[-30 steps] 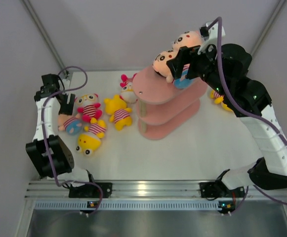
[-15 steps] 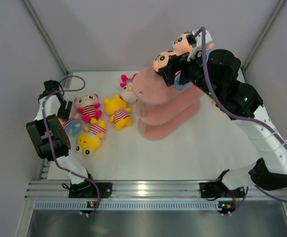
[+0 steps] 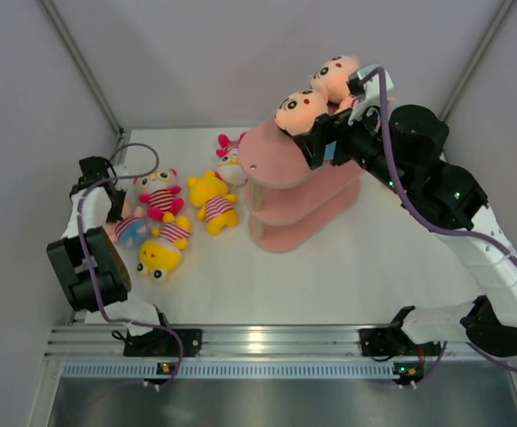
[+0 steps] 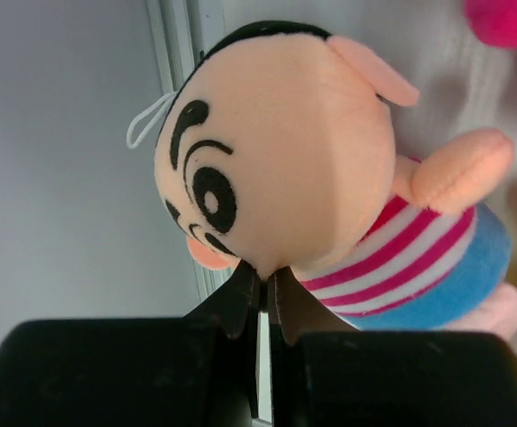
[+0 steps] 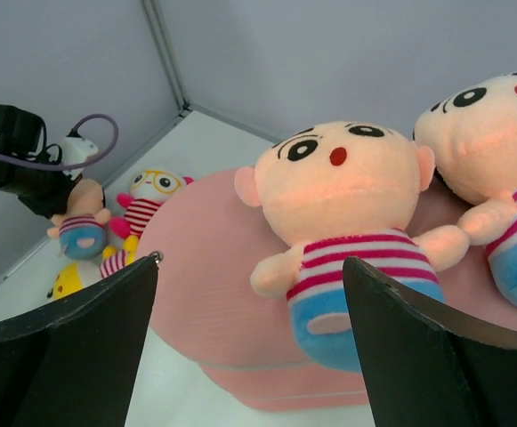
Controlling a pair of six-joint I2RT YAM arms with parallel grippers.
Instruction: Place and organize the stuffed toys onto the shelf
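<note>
Two peach stuffed toys (image 3: 301,108) (image 3: 336,76) in striped shirts and blue shorts sit on the top board of the pink shelf (image 3: 276,165). My right gripper (image 3: 322,142) hovers open just in front of the nearer one (image 5: 347,196), its fingers (image 5: 71,338) wide on either side without touching it. At the table's left edge my left gripper (image 3: 116,203) is shut on the head of another peach stuffed toy (image 4: 285,169), which lies on its side (image 3: 132,229). The fingertips (image 4: 245,289) pinch a small fold of plush.
Loose toys lie left of the shelf: a glasses doll with red legs (image 3: 157,191), a yellow bear (image 3: 212,200), a yellow doll (image 3: 162,249) and a pink-bowed one (image 3: 230,160). The enclosure's side wall and frame rail (image 4: 173,53) run close beside the left gripper.
My left gripper has closed on the peach toy's head at the left edge. The right gripper has drawn back from the two toys on the top board, still open.
</note>
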